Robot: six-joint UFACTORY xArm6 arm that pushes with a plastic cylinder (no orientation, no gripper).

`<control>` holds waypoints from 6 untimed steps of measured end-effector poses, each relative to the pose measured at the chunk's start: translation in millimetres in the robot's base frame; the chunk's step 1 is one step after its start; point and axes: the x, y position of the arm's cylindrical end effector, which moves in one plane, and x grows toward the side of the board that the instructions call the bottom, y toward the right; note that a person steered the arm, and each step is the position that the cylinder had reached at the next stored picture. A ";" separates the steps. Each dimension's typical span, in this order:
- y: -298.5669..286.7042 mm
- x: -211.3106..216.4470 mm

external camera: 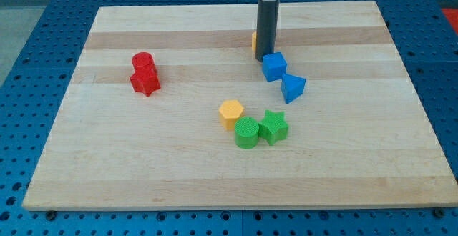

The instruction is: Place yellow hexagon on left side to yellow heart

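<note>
Pale wooden counter (215, 171) of joined planks, lying on a blue perforated base plate (28, 21) visible on all sides. Toward the view's left: a red plastic cylinder (142, 61) touching a red plastic star (146, 82) just below it. Near the centre: the yellow plastic hexagon (231, 112), just above and left of a green plastic cylinder (247, 132), itself touching a green plastic star (273, 126) on its right. Higher up, toward the view's top: the dark rod ending in my tip (265, 58), standing upright in front of a small yellow plastic block (254, 41), mostly hidden, shape not discernible. Just right of the tip: a blue plastic cube (274, 66), then a blue plastic triangular block (292, 87) lower right of it. No jaws on this arm, only the rod. Hexagon well apart from the tip, below it.
</note>
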 end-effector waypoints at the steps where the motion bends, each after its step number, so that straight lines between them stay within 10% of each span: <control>1: 9.3 6.0; 6: -79.0 35.0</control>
